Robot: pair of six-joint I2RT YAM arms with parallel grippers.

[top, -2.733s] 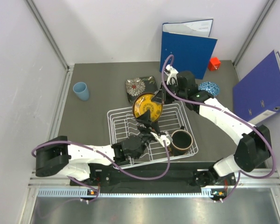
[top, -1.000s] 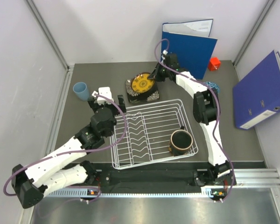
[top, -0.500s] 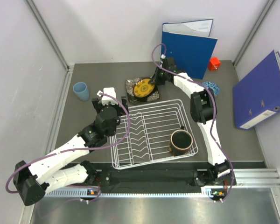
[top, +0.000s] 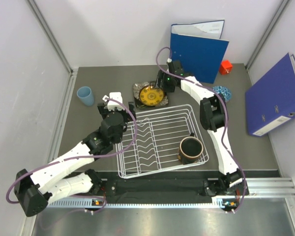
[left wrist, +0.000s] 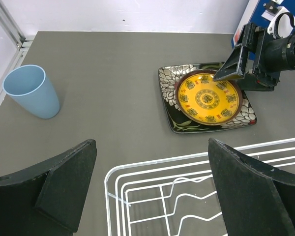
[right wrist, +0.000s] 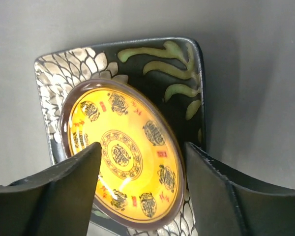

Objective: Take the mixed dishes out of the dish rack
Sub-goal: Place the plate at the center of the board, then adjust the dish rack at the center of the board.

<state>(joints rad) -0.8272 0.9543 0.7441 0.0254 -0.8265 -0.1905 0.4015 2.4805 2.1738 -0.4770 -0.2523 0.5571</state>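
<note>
The glossy small yellow round dish (top: 150, 94), ringed with medallions, is lying flat on the black square plate (top: 137, 101) at the far middle of the matte grey counter (top: 98, 78). The right gripper (right wrist: 141, 145) is straddling the dish's far right rim, fingers released. The dark brown mug (top: 191, 150) is sitting in the near right of the white wire dish rack (top: 137, 169). The left gripper (left wrist: 151, 142) is hovering spread and empty over the rack's far left corner.
</note>
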